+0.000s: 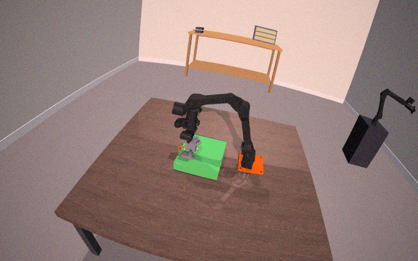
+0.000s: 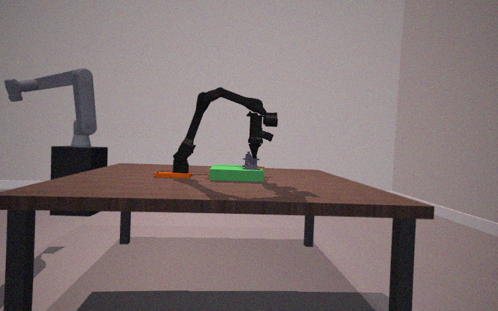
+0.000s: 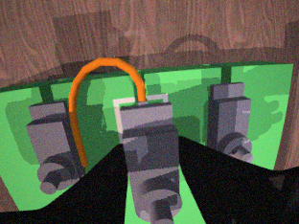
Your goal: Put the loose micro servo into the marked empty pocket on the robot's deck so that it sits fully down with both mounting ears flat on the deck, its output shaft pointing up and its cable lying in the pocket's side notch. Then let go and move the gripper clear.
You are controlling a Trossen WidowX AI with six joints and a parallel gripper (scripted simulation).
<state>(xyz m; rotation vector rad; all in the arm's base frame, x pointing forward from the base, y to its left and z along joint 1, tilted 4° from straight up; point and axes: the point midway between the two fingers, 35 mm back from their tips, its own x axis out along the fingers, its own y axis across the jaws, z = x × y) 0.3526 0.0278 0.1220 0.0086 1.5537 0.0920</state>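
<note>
My gripper (image 1: 188, 140) (image 2: 254, 156) (image 3: 149, 146) points down and is shut on the loose grey servo (image 3: 150, 149). The servo is upright, shaft end toward the wrist camera, over the white-marked pocket outline (image 3: 118, 120) on the green deck (image 1: 209, 161) (image 2: 235, 175) (image 3: 268, 86). It is low over the deck; its body hides most of the pocket, and I cannot tell whether its ears touch. Its orange cable (image 1: 180, 149) (image 3: 106, 61) leaves the far end near the deck-edge notch and loops left, its end beside the left servo. Whether it lies in the notch is unclear.
A fixed grey servo (image 3: 50, 139) stands left of the held one in the wrist view, and another fixed servo (image 3: 230, 120) stands right. The arm's orange base plate (image 1: 257, 165) (image 2: 165, 175) is beside the deck on the wooden table (image 1: 158, 207) (image 2: 127, 192).
</note>
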